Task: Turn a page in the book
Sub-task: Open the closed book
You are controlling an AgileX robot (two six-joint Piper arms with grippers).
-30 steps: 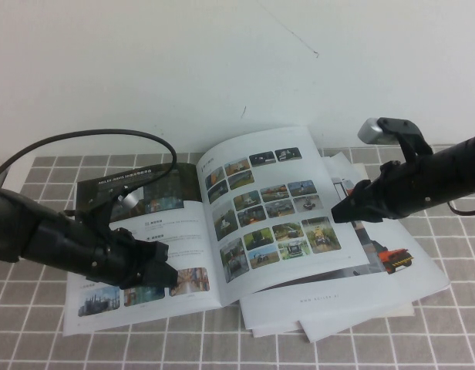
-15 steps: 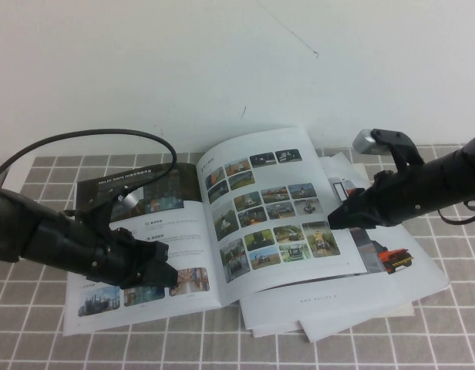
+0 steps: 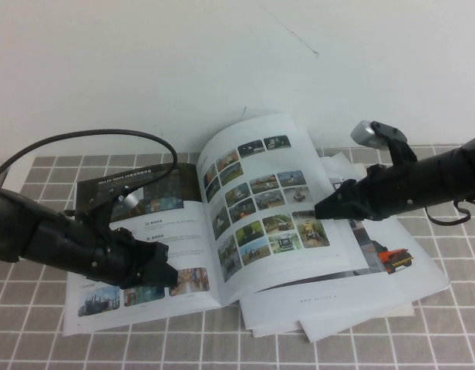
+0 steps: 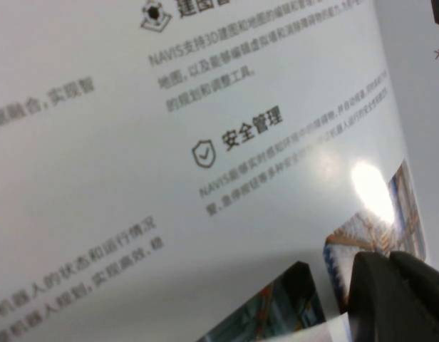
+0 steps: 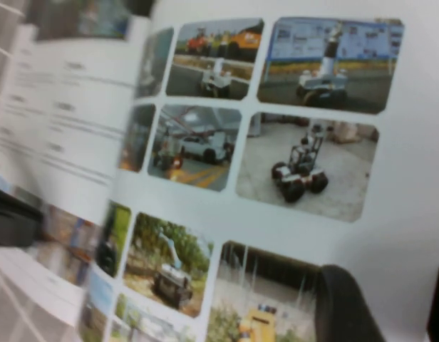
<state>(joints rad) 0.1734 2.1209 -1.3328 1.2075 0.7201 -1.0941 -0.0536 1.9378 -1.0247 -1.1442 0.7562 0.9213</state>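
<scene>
The book (image 3: 156, 227) lies open on the tiled table. Its right-hand page (image 3: 261, 202), white with a grid of small colour photos, stands lifted and curved toward the spine. My right gripper (image 3: 324, 210) is at that page's outer edge. In the right wrist view the page (image 5: 276, 121) fills the picture, and the right gripper (image 5: 390, 306) is open, its fingers (image 5: 341, 306) apart against the page. My left gripper (image 3: 162, 271) rests on the text page at the lower left. In the left wrist view that page (image 4: 205, 107) is close under the left gripper (image 4: 394, 285), which is shut.
Loose white sheets with an orange-red machine picture (image 3: 392, 258) lie under and to the right of the book. A black cable (image 3: 91, 135) loops behind the left arm. A white wall (image 3: 222, 62) rises just behind the book. Grey tiles (image 3: 453, 339) show at the front right.
My right gripper has moved left along with the page's outer edge. The photo page has risen and curled more steeply toward the spine. The left arm has not moved.
</scene>
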